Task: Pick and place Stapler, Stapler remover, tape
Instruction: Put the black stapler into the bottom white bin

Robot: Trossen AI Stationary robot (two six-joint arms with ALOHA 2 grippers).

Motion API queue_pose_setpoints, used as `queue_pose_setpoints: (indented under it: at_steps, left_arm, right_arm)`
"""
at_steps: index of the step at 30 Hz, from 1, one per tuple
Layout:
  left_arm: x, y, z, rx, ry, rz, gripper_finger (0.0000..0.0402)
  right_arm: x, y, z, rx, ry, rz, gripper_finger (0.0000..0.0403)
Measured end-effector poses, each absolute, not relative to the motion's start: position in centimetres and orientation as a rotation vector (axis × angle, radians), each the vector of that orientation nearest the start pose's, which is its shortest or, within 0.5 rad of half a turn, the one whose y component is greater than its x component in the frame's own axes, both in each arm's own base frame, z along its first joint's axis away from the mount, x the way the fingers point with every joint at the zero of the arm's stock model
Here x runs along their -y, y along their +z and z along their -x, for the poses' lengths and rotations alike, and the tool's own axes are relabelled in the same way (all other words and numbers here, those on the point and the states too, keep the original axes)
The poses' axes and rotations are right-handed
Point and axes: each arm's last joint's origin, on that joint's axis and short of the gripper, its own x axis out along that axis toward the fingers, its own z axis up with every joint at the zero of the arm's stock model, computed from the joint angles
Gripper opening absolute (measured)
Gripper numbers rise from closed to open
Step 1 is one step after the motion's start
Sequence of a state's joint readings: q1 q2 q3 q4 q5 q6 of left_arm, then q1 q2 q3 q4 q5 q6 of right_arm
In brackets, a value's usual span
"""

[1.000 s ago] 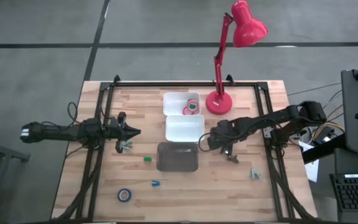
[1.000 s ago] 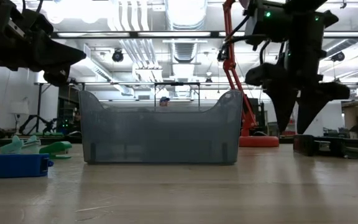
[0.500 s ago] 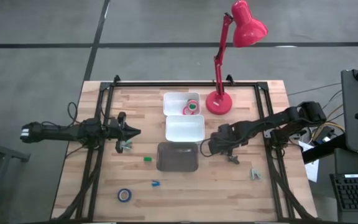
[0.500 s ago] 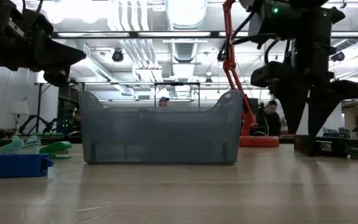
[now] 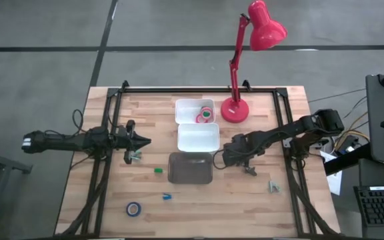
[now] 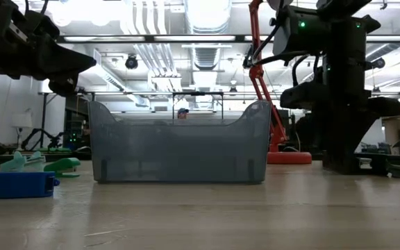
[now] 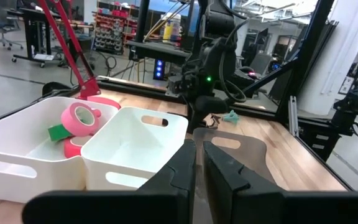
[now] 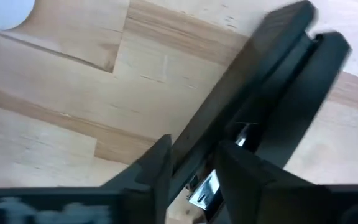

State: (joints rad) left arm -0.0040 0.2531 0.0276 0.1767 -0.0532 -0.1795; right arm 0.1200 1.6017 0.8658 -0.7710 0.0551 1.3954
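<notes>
The black stapler (image 8: 272, 68) lies on the wood just right of the grey bin (image 5: 191, 167). My right gripper (image 8: 194, 144) (image 5: 222, 159) is down over it, closing, with one finger on each side of its near end; I cannot tell whether they touch it. Pink and green tape rolls (image 5: 205, 115) sit in the far white bin (image 5: 185, 107). A blue roll (image 5: 133, 209) lies flat near the table's near edge. Small staple removers lie at the near right (image 5: 273, 186) and near the middle (image 5: 167, 197). My left gripper (image 5: 143, 141) hovers shut at the table's left.
An empty white bin (image 5: 198, 137) stands between the grey bin and the tape bin. The red lamp's base (image 5: 234, 110) sits at the far edge beside them. Small green pieces (image 5: 158, 171) (image 5: 135, 156) lie left of the grey bin.
My right gripper has moved down to the table and slightly toward the table's near edge, settling over the stapler. The left arm has kept still.
</notes>
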Motion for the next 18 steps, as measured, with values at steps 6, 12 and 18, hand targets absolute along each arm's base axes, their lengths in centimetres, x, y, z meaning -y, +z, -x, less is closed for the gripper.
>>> queue_pose_setpoints:
  at_steps: [6,12,18]
  left_arm:
    - [-0.1,16.9,-11.3,-0.043,0.053,0.178,0.003]
    - [-0.1,16.9,-11.3,-0.041,0.053,0.178,0.003]
    - [-0.1,16.9,-11.3,-0.042,0.053,0.178,0.003]
  right_arm:
    - [-2.9,15.2,-25.3,-1.257,-0.937,-0.929,0.0027]
    - [-2.8,15.4,-25.3,-1.271,-0.909,-0.882,0.0027]
    - [-2.8,18.4,-26.4,-1.269,-0.903,-0.786,0.0027]
